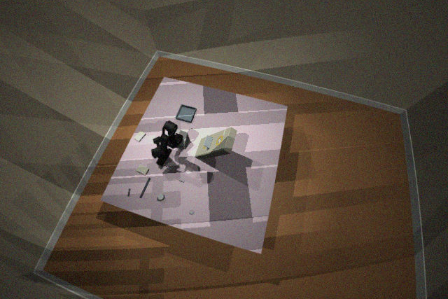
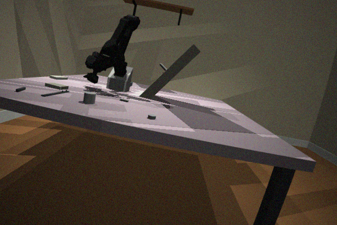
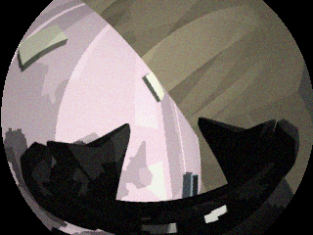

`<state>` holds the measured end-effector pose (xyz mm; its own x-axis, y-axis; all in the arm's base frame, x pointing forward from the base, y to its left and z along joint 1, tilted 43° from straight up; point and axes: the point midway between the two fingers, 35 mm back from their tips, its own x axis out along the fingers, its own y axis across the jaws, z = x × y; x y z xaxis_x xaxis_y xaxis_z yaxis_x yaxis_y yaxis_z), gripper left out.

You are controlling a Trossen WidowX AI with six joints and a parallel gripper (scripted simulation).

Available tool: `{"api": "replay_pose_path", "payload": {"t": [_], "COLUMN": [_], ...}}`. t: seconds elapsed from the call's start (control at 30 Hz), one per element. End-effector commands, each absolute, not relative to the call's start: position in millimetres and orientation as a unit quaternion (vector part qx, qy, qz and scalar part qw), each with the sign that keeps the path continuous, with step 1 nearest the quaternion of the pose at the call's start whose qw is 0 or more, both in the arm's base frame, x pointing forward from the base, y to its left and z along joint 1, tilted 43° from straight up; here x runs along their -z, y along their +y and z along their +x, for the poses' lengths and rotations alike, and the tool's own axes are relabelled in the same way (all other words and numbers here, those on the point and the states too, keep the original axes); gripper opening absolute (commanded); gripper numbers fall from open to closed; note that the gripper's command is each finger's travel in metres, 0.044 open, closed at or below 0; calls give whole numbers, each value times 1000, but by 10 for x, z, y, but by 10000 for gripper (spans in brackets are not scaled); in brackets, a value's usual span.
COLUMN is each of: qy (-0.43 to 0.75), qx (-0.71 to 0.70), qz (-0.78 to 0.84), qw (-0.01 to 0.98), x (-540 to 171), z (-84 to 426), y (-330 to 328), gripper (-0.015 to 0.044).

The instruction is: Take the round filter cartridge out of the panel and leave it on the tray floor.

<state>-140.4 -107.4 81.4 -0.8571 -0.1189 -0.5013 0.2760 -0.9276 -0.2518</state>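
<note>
The tool (image 1: 162,160) (image 2: 91,77) (image 3: 164,124) is wide apart, holding nothing. The tray (image 1: 178,118) looks bare, so the filter still needs putting there.

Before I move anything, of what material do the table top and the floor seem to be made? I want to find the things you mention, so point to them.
Table top (image 1: 235,230) (image 2: 217,138): perhaps painted board or laminate, smooth and matte; it is evenly pale lilac with no grain.

Floor (image 1: 344,180) (image 2: 122,184): probably wood, low sheen; brown, plank-like patches suggest it.

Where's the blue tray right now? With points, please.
In the top view, the tray (image 1: 185,113) is on the table near its upper-left edge, just above the black arm (image 1: 162,147).
</note>
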Motion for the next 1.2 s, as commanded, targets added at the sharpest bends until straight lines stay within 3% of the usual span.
{"api": "replay_pose_path", "payload": {"t": [0.0,0.33,0.77,1.17], "qy": [159,147,144,158], "qx": [950,924,800,615], "qz": [246,234,219,194], "qw": [107,264,540,748], "x": [-818,-1042,-1420,-1717], "z": [-1398,-903,599,2083], "y": [-1086,-1691,-2160,-1522], "gripper": [374,111,105,105]}}
